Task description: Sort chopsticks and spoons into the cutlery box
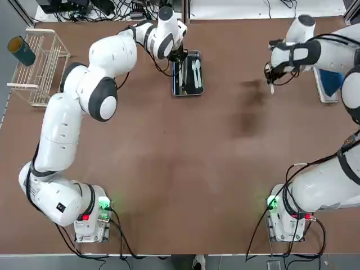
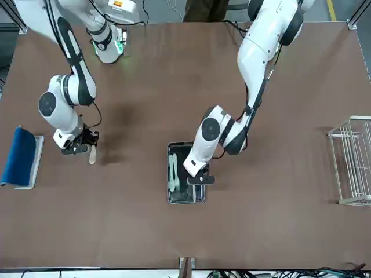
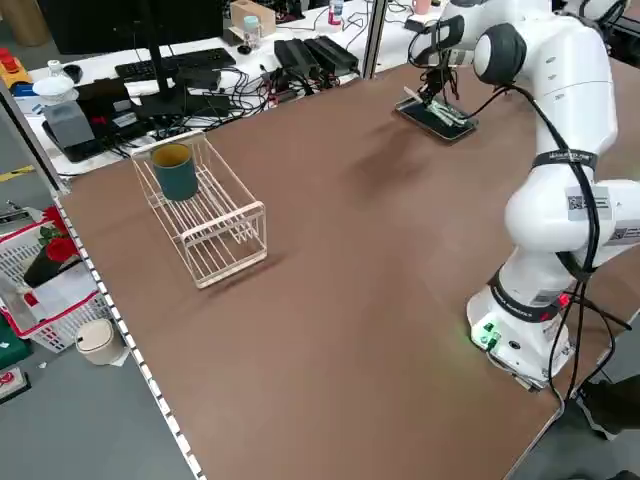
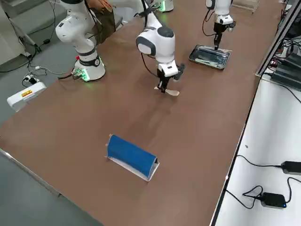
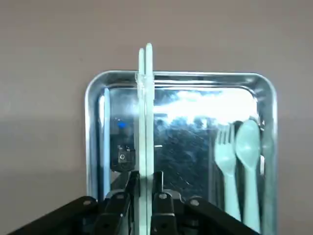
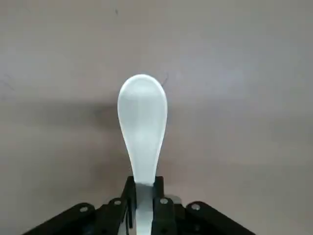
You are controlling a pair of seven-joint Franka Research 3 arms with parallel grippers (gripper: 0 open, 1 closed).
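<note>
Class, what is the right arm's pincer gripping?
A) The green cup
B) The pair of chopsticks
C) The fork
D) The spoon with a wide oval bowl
D: the spoon stands between the closed fingers of the right pincer, its oval bowl showing beyond them.

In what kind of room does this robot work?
Probably a robotics lab: two white jointed robot arms stand at a wide brown table, and a white side desk holds black power adapters with loose cables.
</note>
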